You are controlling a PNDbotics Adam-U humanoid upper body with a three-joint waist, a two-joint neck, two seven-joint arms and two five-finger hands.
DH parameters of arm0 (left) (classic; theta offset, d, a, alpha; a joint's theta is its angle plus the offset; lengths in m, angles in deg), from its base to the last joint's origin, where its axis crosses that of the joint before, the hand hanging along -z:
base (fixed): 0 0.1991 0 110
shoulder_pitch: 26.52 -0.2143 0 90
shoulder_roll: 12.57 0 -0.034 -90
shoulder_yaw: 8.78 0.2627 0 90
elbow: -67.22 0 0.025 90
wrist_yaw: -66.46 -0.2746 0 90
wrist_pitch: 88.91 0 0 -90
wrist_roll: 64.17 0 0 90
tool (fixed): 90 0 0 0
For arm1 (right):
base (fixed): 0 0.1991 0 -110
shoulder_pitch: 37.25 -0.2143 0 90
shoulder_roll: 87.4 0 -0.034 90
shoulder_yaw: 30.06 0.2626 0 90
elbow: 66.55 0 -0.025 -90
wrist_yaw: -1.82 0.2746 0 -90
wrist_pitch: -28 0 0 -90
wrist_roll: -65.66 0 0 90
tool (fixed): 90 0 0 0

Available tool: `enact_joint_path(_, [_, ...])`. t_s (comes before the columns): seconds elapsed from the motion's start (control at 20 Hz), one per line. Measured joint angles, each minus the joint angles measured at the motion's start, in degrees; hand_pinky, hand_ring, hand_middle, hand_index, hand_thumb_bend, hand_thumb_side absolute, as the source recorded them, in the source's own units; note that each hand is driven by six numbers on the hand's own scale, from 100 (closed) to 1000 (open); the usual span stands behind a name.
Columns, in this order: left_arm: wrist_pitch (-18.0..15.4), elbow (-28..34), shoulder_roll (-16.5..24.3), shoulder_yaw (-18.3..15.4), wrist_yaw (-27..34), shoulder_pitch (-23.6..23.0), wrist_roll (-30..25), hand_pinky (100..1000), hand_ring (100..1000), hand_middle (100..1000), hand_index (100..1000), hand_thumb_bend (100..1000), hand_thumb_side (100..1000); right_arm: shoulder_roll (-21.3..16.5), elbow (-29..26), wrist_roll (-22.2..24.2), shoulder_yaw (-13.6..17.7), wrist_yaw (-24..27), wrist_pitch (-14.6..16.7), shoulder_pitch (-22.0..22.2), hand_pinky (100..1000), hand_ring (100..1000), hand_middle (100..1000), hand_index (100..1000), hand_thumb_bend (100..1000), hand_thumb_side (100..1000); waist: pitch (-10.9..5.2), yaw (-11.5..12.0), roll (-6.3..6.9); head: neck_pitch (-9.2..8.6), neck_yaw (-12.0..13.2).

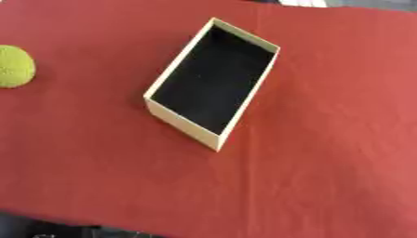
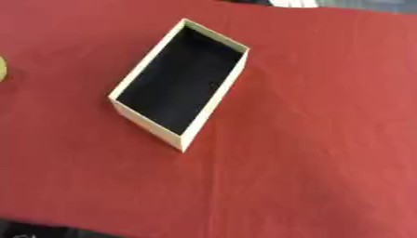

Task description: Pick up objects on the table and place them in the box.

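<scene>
While cut off at the left eye view's edge, yellow-green ball (image 1: 14,66) on red cloth (image 1: 326,139), well apart from empty box (image 1: 183,124); could roll away if nudged. Right eye view: only a sliver. Neither hand visible; fingers impossible to judge.

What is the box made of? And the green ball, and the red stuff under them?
The box looks like cardboard: thin, stiff cream walls with sharp edges, matte, with a black lining inside. The ball looks fuzzy, perhaps felt like a tennis ball; its yellow-green surface is dull and softly textured. The red cover looks like cloth: it is matte and shows faint creases.
</scene>
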Motion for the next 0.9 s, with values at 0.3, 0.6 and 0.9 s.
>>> enact_joint_path(0.3, [-3.2,-3.9,-0.3,0.0,-1.4,2.6,-5.1,865,931,855,910,539,289,0.0,0.0,0.0,-0.1,0.1,0.1,-0.2,831,901,887,879,100,932,0.30,-0.2,0.00,0.00,0.0])
enact_joint_path(0.6, [-4.8,-4.3,-1.5,0.5,-1.4,5.4,-8.3,869,937,859,910,529,287,0.0,0.0,0.2,-0.4,0.5,0.2,-0.5,830,901,886,879,100,934,0.45,-0.3,0.04,0.00,0.1])
enact_joint_path(0.9, [-4.8,-6.3,-2.7,2.2,-3.4,8.2,-9.9,867,932,857,910,526,249,0.1,0.0,0.3,-0.7,0.7,0.3,-0.7,830,900,886,879,100,935,0.79,-0.7,0.22,0.00,0.5])
